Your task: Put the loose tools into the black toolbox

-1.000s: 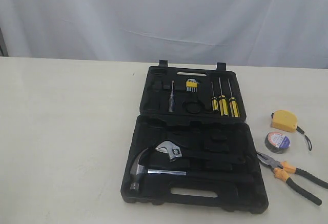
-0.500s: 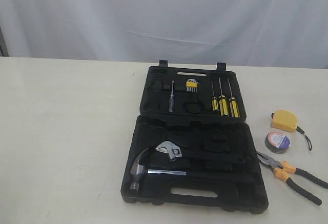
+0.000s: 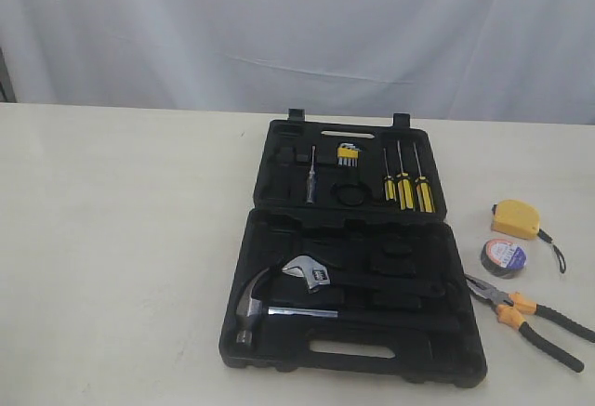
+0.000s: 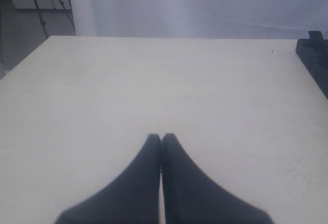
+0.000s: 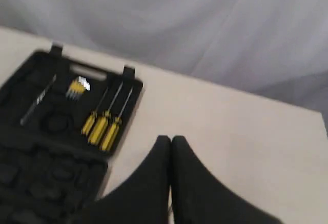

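Observation:
The black toolbox (image 3: 279, 360) lies open in the middle of the table, both halves flat; the right wrist view shows its far half (image 5: 31, 70) too. To its right on the table lie the yellow tape measure (image 3: 515, 218), the dark tape roll with blue-white label (image 3: 503, 257) and the orange-and-black-handled pliers (image 3: 521, 315). No long yellow knife-like tool shows. Neither gripper appears in the exterior view. My left gripper (image 4: 161, 138) is shut and empty over bare table. My right gripper (image 5: 170, 141) is shut and empty beside the toolbox.
Inside the near half lie a steel hammer (image 3: 256, 306) and a wrench (image 3: 311, 273). The far half holds three yellow-handled screwdrivers (image 3: 406, 189), yellow hex keys (image 3: 347, 154) and a thin tester (image 3: 310, 183). A white curtain hangs behind the table.

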Tool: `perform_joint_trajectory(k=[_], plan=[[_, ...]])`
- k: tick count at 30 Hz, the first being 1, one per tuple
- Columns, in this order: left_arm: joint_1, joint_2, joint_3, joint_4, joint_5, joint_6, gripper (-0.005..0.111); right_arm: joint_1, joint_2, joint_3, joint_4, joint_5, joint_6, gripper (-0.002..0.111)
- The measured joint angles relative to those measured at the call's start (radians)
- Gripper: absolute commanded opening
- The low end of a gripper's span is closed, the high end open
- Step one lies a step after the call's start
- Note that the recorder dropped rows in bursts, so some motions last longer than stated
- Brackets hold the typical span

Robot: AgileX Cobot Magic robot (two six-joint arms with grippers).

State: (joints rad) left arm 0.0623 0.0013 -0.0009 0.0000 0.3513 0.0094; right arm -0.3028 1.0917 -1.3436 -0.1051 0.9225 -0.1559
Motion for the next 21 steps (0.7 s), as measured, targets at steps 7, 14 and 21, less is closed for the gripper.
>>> perform_joint_trajectory(k=[7,14,21], plan=[[0.0,0.0,0.0,0.0,0.0,0.0,0.0,0.0,0.219,-0.036,0.074,0.255,-0.192,-0.001],[0.0,0.0,0.0,0.0,0.0,0.0,0.0,-0.002,0.422,-0.007,0.118,0.289,-0.237,-0.001],[0.0,0.0,0.0,0.0,0.0,0.0,0.0,-0.002,0.582,0.126,0.118,0.228,-0.248,0.015]])
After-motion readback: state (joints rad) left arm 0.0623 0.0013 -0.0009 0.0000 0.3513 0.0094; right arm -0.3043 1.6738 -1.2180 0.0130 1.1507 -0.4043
